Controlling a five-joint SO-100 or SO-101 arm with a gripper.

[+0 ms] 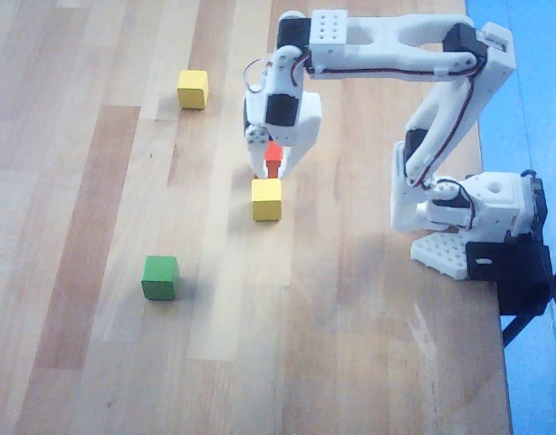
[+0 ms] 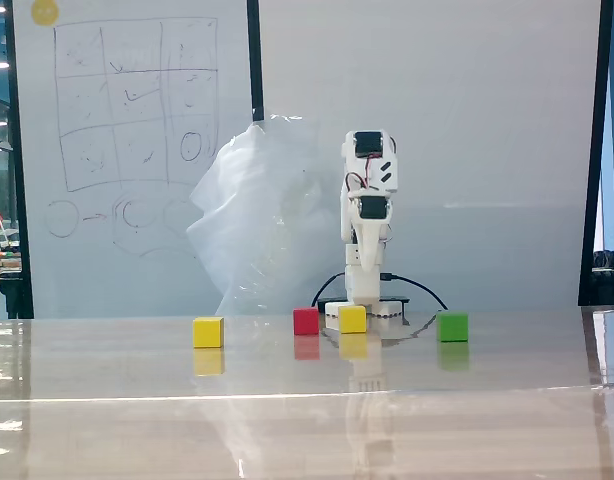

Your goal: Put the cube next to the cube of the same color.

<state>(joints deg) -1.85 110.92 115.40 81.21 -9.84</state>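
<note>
I see my white claw (image 1: 271, 168) pointing down over the middle of the wooden table (image 1: 97, 362). Its tips hang over a small red cube (image 1: 273, 154) in the overhead view, and I cannot tell if the fingers are apart or together, or if they touch it. Just below the red cube in that view sits a small plain yellow cube (image 1: 266, 199), so close the two look like they touch. In the fixed view the red cube (image 2: 306, 321) and this yellow cube (image 2: 352, 319) sit side by side with a small gap, in front of the arm's base (image 2: 365, 310). The other small yellow cube (image 1: 193, 89) rests well apart, nearer the top edge of the table. A small green cube (image 1: 159, 277) sits toward the bottom edge. The arm's base (image 1: 459, 217) stands at the right edge.
</note>
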